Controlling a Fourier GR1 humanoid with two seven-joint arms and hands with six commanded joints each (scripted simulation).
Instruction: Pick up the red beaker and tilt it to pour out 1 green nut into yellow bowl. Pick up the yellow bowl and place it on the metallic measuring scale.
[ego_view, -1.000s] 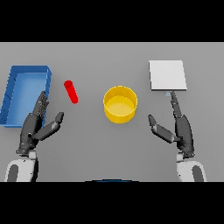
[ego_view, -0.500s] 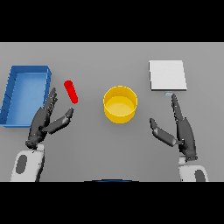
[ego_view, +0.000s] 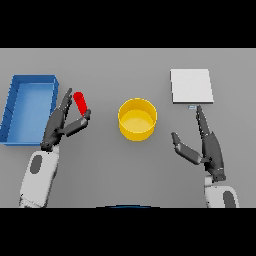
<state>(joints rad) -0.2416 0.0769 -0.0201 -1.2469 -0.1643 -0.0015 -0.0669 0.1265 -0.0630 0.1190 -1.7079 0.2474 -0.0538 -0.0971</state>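
Here the red beaker stands upright on the grey table, just right of the blue tray and well left of the yellow bowl. The left hand reaches up from the lower left on its white and grey arm, with its long fingers stretched straight along the beaker's left side and its thumb angled up beneath the beaker's lower end. The fingers and thumb stand apart in a loose V, and the beaker sits in the mouth of that V; whether any fingertip actually touches the beaker cannot be told, but nothing is curled round it. The yellow bowl stands upright near the middle of the table, and its inside shows only yellow. The metallic measuring scale is a pale flat square at the upper right, with a small tab at its near edge. The right hand rests on the right side of the table, below the scale and well right of the bowl. Its fingers are straight and point up toward the scale's near edge, stopping just short of it, while its thumb spreads out to the left toward the bowl; it holds nothing. The blue tray sits at the far left, its long side running away from the robot.
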